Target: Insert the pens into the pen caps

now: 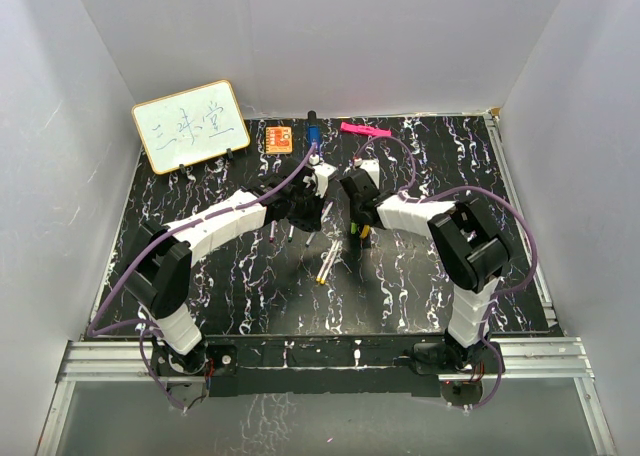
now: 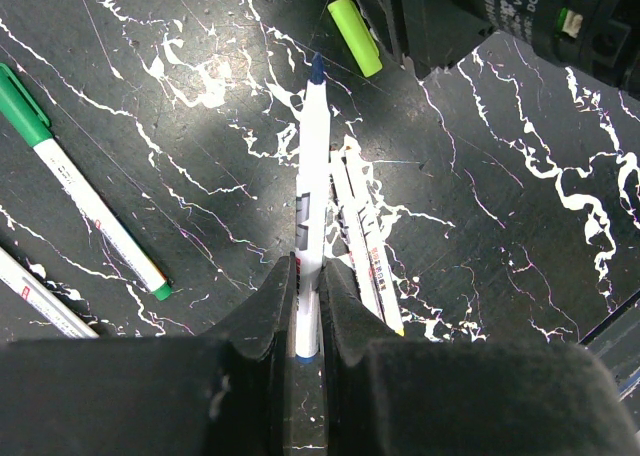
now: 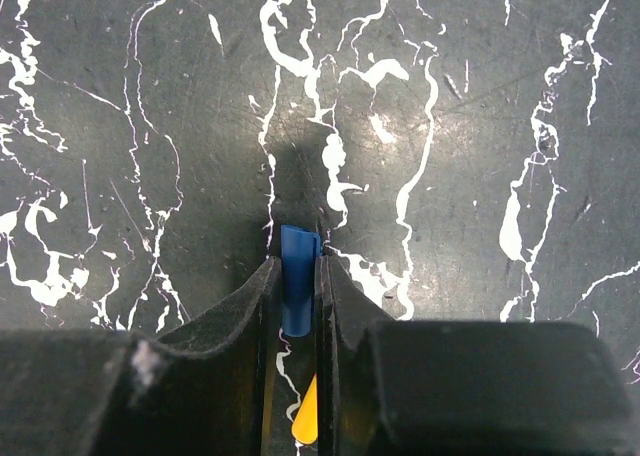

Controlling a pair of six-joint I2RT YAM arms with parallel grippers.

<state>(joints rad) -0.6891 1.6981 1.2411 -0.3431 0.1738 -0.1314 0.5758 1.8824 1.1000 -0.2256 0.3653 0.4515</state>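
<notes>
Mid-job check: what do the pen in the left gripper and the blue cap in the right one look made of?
The pen looks like smooth, slightly glossy white plastic: even colour, printed markings, a soft sheen along the barrel. The blue cap looks like moulded plastic, satin finish: uniform colour, thin crisp rim. Neither shows a metallic glint.
</notes>
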